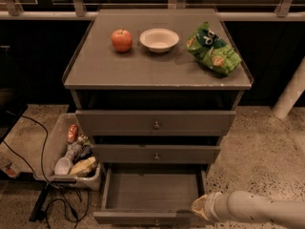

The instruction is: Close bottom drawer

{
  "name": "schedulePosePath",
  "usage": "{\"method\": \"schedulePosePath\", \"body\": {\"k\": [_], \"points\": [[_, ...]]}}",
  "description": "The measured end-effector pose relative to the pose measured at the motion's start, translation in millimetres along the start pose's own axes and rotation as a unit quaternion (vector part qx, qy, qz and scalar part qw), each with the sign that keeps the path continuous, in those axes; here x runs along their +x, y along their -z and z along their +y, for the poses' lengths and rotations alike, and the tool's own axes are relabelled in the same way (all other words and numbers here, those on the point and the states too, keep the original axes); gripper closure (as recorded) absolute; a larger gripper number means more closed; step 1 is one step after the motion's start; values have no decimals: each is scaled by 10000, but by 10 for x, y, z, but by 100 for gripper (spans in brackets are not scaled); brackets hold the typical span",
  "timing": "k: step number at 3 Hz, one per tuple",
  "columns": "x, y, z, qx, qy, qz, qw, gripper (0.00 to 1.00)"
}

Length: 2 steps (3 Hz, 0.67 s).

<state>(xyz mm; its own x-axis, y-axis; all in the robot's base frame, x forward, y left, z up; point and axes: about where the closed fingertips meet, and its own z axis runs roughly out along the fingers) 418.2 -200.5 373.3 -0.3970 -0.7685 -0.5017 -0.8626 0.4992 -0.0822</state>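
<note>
The bottom drawer (152, 194) of the grey cabinet is pulled out, its shallow box empty, its front edge at the bottom of the camera view with a small knob (156, 222). The middle drawer (156, 154) and top drawer (155, 122) above it are shut. My gripper (199, 207) comes in from the lower right on a pale arm (262, 210) and sits at the drawer's right front corner, touching or nearly touching it.
On the cabinet top (157, 68) lie a red apple (122, 40), a white bowl (159, 39) and a green chip bag (213, 49). A bin of clutter (71, 154) stands on the floor to the left, with black cables (47, 194). A white post (291, 92) stands at the right.
</note>
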Motion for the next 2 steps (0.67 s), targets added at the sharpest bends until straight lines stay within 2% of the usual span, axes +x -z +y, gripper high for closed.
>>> {"method": "schedulePosePath", "body": {"k": [2], "points": [[398, -687, 137, -91, -190, -81, 9997, 100]]}}
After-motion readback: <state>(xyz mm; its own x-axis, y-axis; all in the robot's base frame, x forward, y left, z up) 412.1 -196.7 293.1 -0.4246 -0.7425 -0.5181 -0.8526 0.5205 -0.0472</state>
